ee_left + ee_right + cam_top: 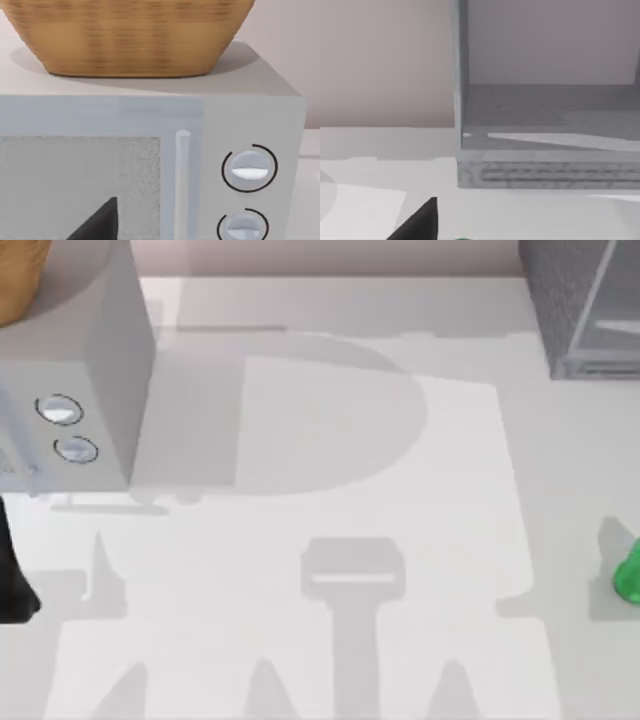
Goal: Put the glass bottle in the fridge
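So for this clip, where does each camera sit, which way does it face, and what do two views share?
Top view: above the table, looking down; dark left arm at its left edge.
Left wrist view: faces the dial box under the basket; dark fingertip.
Right wrist view: faces the fridge; dark fingertip.
Shared: fridge and glass bottle with top view.

One glass bottle (628,577), green, at the table's (330,540) right edge. One fridge (580,305), dark grey, at the far right corner. One light grey box (85,390) bearing two round dials (60,410). One woven basket (130,35) on that box.
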Controlling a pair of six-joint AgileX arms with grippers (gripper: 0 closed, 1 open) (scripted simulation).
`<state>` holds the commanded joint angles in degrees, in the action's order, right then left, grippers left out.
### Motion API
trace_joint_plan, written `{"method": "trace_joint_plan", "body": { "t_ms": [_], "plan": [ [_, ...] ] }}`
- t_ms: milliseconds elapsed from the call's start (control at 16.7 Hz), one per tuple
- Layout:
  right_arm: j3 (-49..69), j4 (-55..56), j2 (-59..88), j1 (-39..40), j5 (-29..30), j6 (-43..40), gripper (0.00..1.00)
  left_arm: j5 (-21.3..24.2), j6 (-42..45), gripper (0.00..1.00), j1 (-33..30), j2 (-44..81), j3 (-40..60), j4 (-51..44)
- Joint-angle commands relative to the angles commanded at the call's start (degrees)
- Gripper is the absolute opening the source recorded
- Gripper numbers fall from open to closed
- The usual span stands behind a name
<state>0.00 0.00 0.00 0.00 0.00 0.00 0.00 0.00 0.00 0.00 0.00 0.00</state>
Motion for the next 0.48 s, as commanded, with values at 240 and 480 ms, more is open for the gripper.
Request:
{"method": "trace_joint_plan", "body": {
  "t_ms": [240,480],
  "plan": [
    [0.2,1.0,1.7,-0.5,-1.5,-0.6,1.00,0.0,0.0,1.00,0.0,0.0,0.0,0.0],
    [1.2,6.8,11.6,-3.7,-9.5,-3.9,1.00,0.0,0.0,1.00,0.0,0.0,0.0,0.0]
  ]
}}
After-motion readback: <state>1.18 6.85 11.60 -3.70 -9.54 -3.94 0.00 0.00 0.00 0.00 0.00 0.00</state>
